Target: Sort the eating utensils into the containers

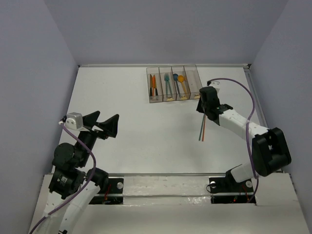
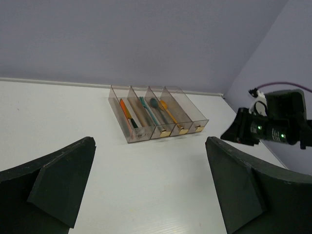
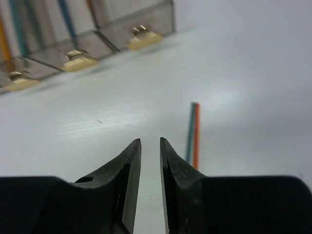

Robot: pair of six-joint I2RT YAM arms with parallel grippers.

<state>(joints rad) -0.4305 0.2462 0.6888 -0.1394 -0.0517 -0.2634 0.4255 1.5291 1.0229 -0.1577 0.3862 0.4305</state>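
From above, the right pincer (image 1: 204, 109) hangs just beyond two loose utensils (image 1: 202, 129), one teal and one orange. They lie side by side on the table (image 1: 122, 97), their long axis running from near to far, short of the containers (image 1: 173, 84). The left pincer (image 1: 105, 124) is well apart. Its own camera shows it wide and empty. In the right wrist camera the jaws stand narrow and hold nothing. The pair lies beside the tips, and nothing blocks it.

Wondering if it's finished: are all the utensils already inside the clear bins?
No, two thin utensils, one teal and one orange, lie on the table outside the bins.
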